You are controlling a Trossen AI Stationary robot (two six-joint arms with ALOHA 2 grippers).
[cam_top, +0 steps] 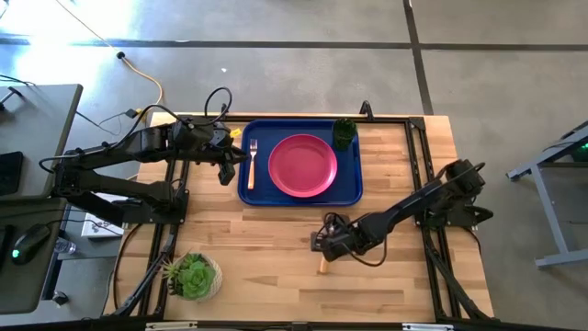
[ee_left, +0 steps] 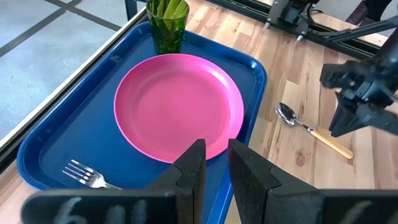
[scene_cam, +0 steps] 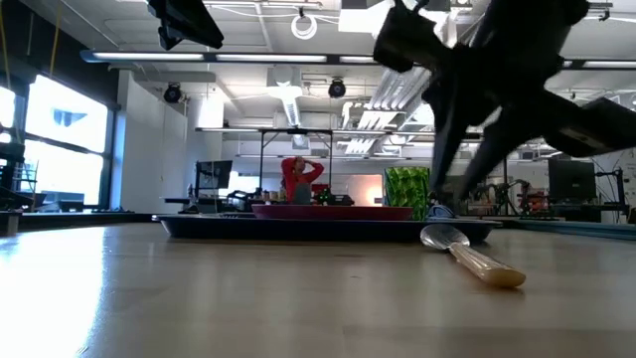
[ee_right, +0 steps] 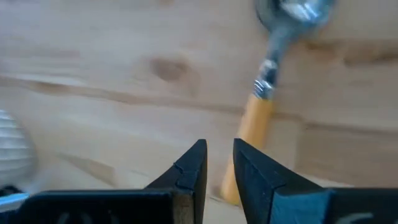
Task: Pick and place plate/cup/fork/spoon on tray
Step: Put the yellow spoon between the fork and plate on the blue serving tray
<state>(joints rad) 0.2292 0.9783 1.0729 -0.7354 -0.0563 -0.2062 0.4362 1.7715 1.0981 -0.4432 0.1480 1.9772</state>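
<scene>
The spoon (ee_right: 268,93) lies on the table under the right gripper (ee_right: 217,163).

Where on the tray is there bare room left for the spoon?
Tray: a bare strip between plate and its right rim, below the cup. The left strip is crowded by the fork. The spoon lies on the table under the right gripper.

One tray (cam_top: 299,198), one plate (cam_top: 302,165), one cup (cam_top: 344,133), one fork (cam_top: 251,162), one spoon (ee_left: 311,129), one potted plant (cam_top: 192,276), two claws: left claw (cam_top: 227,173), right claw (cam_top: 322,241).
</scene>
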